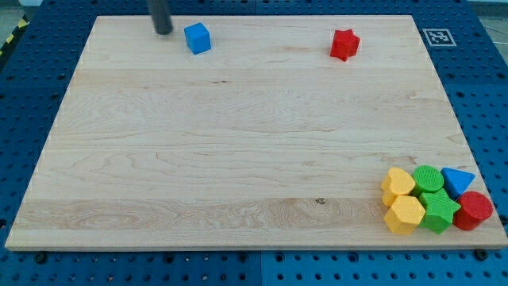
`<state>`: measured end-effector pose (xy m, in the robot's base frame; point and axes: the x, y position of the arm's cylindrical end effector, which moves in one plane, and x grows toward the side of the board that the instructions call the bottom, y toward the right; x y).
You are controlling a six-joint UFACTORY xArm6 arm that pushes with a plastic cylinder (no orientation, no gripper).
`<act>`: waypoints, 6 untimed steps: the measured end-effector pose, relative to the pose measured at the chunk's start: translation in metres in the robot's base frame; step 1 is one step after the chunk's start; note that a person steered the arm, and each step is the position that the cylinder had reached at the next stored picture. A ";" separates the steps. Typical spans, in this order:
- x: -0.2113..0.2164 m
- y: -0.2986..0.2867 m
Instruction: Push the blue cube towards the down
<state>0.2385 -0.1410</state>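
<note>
The wooden bench (pixel 238 159) fills nearly the whole frame, a pale board whose bare grain runs across the view, set on a blue perforated surface (pixel 492 95) that shows along the edges. A small black-and-white marker tag (pixel 438 36) sits at the bench's upper right corner. At the lower right corner of the bench lies a tight cluster of blocks, touching one another: a yellow heart-like block (pixel 398 183) at the cluster's upper left, a yellow hexagonal block (pixel 406 214) below it, a green rounded block (pixel 429 178) at the top middle, a green star-shaped block (pixel 439 210) below that, a blue triangular block (pixel 457 181) at the upper right, and a red cylinder (pixel 475 210) at the lower right, close to the bench's edge. Well apart from these, near the upper right of the frame, a red star-shaped block (pixel 344 44) stands alone. The blue cube (pixel 198 38) sits in the upper left of the frame, close to the bench's top edge, alone and far from every other block. The dark rod comes in from the frame's top edge, and my tip (pixel 163 32) rests on the bench just to the view's left of the blue cube, a little higher in the frame, with a narrow strip of bare wood between the two, so they are not touching. The arm carries no gripper, only this rod.
</note>
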 end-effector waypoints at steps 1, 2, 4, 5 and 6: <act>0.021 0.051; 0.043 0.084; 0.111 0.116; 0.151 0.127; 0.193 0.147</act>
